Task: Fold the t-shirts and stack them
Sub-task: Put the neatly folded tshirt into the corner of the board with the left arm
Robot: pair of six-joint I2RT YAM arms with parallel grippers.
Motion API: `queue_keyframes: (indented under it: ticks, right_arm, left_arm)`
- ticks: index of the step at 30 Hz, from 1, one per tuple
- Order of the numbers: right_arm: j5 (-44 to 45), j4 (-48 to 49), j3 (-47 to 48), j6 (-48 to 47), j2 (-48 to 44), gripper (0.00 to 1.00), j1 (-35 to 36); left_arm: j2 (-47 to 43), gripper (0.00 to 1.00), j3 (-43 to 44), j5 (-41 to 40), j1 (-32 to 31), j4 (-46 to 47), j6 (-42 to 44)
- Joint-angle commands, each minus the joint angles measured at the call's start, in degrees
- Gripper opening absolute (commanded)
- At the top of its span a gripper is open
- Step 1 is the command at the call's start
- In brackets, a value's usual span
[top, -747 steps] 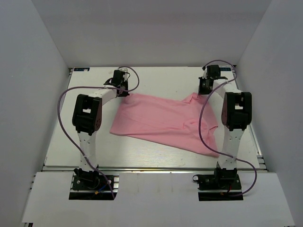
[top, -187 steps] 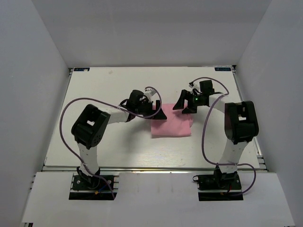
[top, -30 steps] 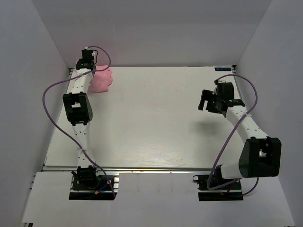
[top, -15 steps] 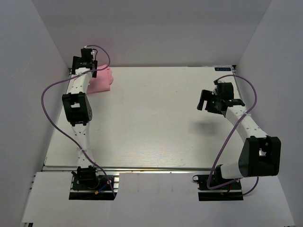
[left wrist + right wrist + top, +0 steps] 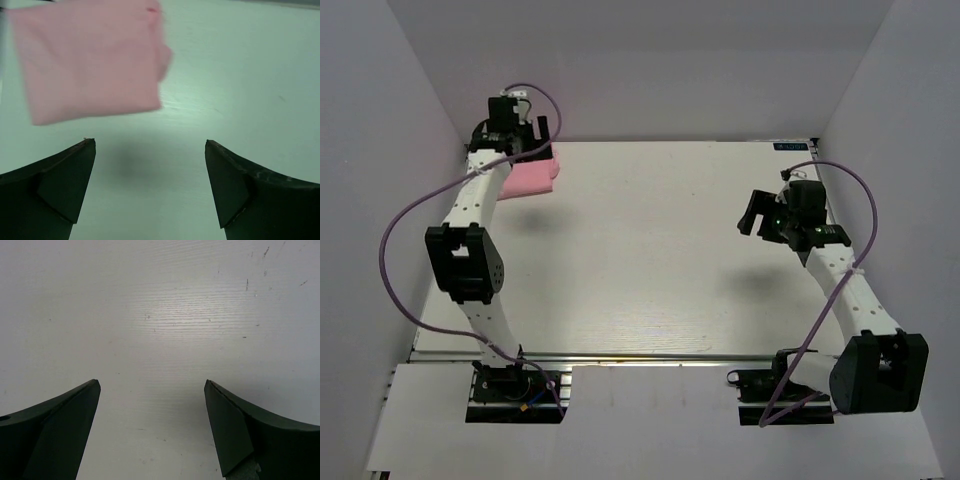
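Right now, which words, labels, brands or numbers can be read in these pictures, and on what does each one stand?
No text can be read.
A small blue label sits at the far edge of the table, on the right side; it is too small to read.
The pink t-shirt shows no print.

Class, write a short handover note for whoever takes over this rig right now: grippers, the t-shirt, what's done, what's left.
Left gripper: open, empty, hovering by the folded pink t-shirt.
Right gripper: open, empty, over bare table.
The t-shirt lies flat in the table's far left corner.
Done: folding, placing. Left: no second shirt in view to stack; probably just retract.
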Motion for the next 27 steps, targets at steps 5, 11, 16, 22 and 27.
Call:
queue_keyframes:
  ticks: [5, 11, 16, 22, 27]
  right_arm:
    - [-2.1, 1.0, -4.9, 0.7, -8.0, 0.90, -0.1]
    - [-3.1, 0.6, -10.4, 1.2, -12.8, 0.90, 0.0]
    - [-4.9, 1.9, -14.4, 2.8, -16.2, 0.90, 0.0]
    - [-6.1, 4.3, -18.1, 4.6, -22.1, 0.90, 0.0]
    - [-6.1, 5.5, -18.8, 4.1, -25.4, 0.90, -0.1]
  left_arm:
    - [-20.6, 1.00, -33.0, 8.5, -16.2, 11.0, -11.6]
    - [-37.9, 1.00, -53.9, 3.9, -27.8, 18.3, -17.0]
    - [-43.1, 1.00, -59.3, -3.5, -34.5, 15.1, -18.2]
    - [-46.8, 1.00, -61.4, -7.4, -37.3, 13.1, -19.2]
    - [-47.3, 1.00, -60.4, -10.9, -39.2, 11.8, -19.2]
